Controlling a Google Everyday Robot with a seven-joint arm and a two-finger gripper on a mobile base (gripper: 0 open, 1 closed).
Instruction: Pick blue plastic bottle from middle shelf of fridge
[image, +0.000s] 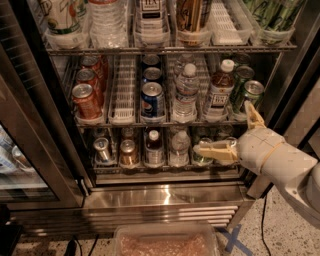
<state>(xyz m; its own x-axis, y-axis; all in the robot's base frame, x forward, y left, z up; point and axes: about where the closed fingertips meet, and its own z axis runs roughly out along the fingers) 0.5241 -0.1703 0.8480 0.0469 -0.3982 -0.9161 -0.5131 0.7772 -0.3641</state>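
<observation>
The blue plastic bottle (219, 93) has a white cap, amber drink and a white-and-dark-blue label. It stands upright at the front of the middle shelf (125, 120), right of centre, between a clear water bottle (186, 93) and green cans (249, 95). My gripper (222, 126) is open, with one finger pointing left in front of the lower rack and the other pointing up by the green cans. It is below and just right of the bottle, empty and not touching it. The fridge (165, 196) stands open before me.
Red cans (86, 99) and a blue Pepsi can (152, 98) fill the middle shelf's left lanes. Small cans and bottles (150, 149) line the lower rack and tall bottles the top one. The glass door (25, 150) stands at the left. A clear bin (165, 241) sits on the floor.
</observation>
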